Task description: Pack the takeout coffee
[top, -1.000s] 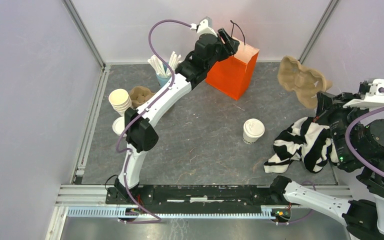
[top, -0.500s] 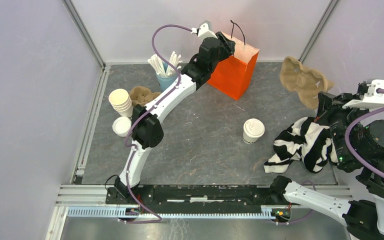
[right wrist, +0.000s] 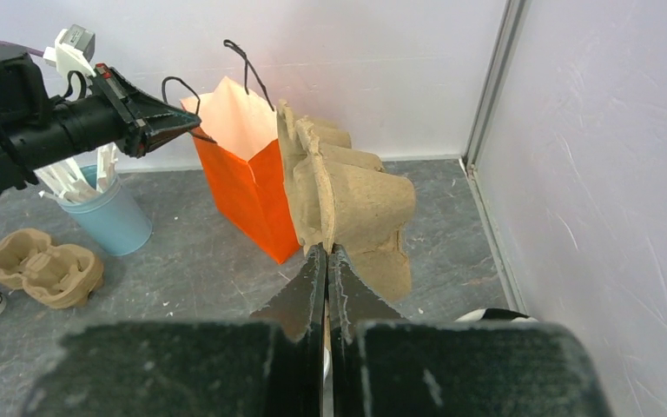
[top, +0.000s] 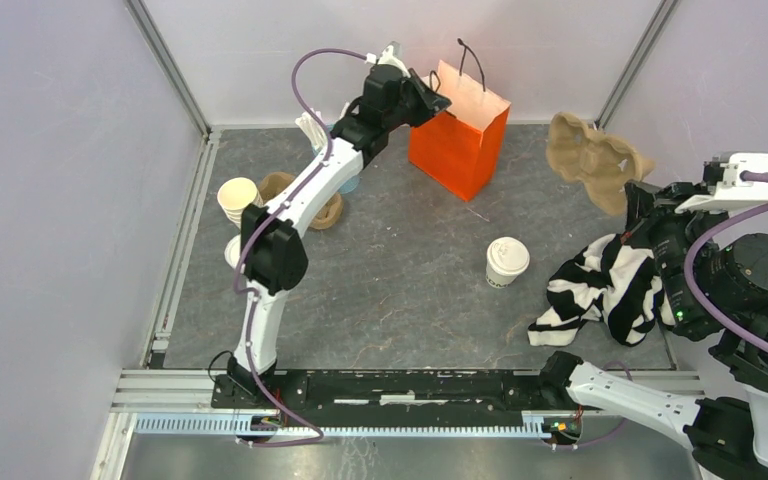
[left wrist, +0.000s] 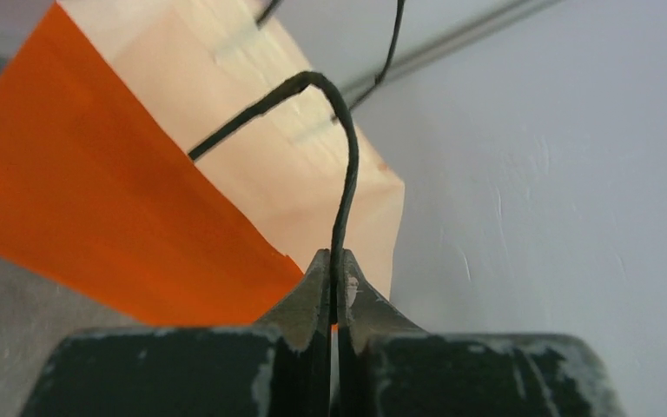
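The takeout coffee [top: 507, 261], a cream cup with a white lid, stands upright mid-table, apart from both arms. An orange paper bag [top: 458, 140] stands at the back with its mouth open. My left gripper [top: 445, 101] is beside the bag's left top edge. In the left wrist view the left gripper [left wrist: 334, 268] is shut on one black cord handle [left wrist: 346, 178] of the bag. My right gripper [right wrist: 327, 254] is shut on a brown cardboard cup carrier [right wrist: 352, 195], held in the air at the right [top: 592, 160].
A black-and-white striped cloth [top: 610, 285] lies at the right edge. At the left are a stack of lidless cups [top: 240, 198], a second cardboard carrier [top: 310, 200], a white lid [top: 234, 250] and a blue cup of stirrers [right wrist: 113, 213].
My left gripper has shut on the bag's black handle. The bag's mouth now stands more open. The right arm still holds the carrier.
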Robot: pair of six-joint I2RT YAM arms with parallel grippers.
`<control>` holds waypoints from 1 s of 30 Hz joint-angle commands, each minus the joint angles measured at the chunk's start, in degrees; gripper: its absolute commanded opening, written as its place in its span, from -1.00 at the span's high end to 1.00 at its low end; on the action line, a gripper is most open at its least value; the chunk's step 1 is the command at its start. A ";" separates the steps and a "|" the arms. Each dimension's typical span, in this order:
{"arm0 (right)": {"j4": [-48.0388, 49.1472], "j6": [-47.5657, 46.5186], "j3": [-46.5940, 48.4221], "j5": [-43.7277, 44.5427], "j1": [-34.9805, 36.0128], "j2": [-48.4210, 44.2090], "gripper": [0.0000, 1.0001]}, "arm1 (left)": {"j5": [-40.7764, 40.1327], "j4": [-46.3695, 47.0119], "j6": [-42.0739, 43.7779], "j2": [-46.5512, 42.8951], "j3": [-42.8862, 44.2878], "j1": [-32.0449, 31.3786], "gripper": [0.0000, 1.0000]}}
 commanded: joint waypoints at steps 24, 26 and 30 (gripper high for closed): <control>3.98 -4.22 1.75 -34.07 0.06 8.55 1.00 | 38.17 -33.08 22.91 -43.33 -40.36 12.76 0.92; 4.85 -3.97 1.85 -34.22 0.06 8.77 1.00 | 32.14 -38.26 24.46 -43.42 -38.19 13.60 0.82; 7.88 -3.11 2.50 -34.45 0.08 9.19 1.00 | 19.39 -47.84 22.22 -42.17 -27.90 13.66 0.26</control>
